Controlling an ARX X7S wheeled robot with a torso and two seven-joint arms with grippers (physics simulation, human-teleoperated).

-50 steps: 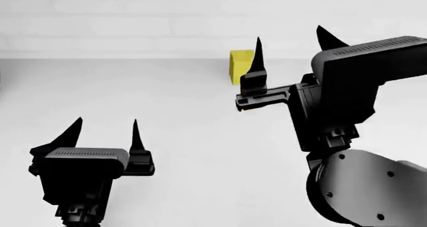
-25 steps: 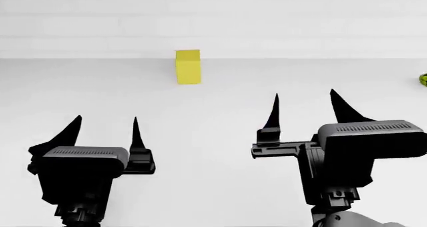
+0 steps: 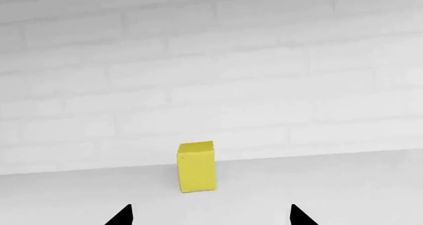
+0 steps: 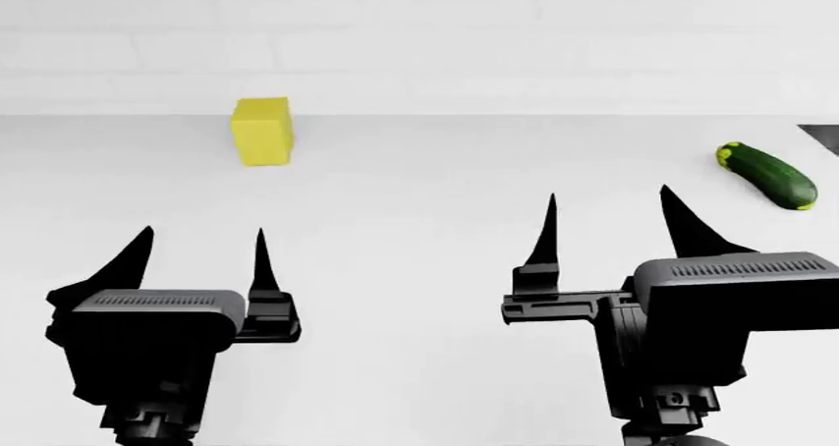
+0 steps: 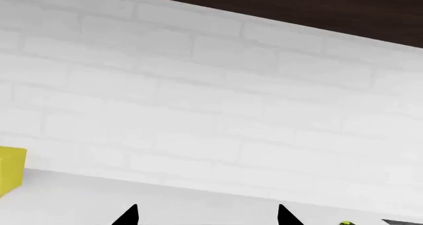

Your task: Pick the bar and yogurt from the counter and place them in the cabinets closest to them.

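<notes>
Brightness: high and even, no visible light source.
Tabletop (image 4: 419,230): near-white, almost merging with the brick wall (image 3: 211,86).
Shadows: barely any under the yellow block (image 4: 262,130).
Focus: sharp throughout, no blur.
Edges: straight, undistorted.
Glare: faint sheen on the zucchini (image 4: 767,175).

Kitchen, white counter (image 4: 419,269), brick backsplash (image 3: 211,86), zucchini (image 4: 767,175)

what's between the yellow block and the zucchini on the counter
Nothing: in the head view the counter is bare from the yellow block to the zucchini.
</notes>
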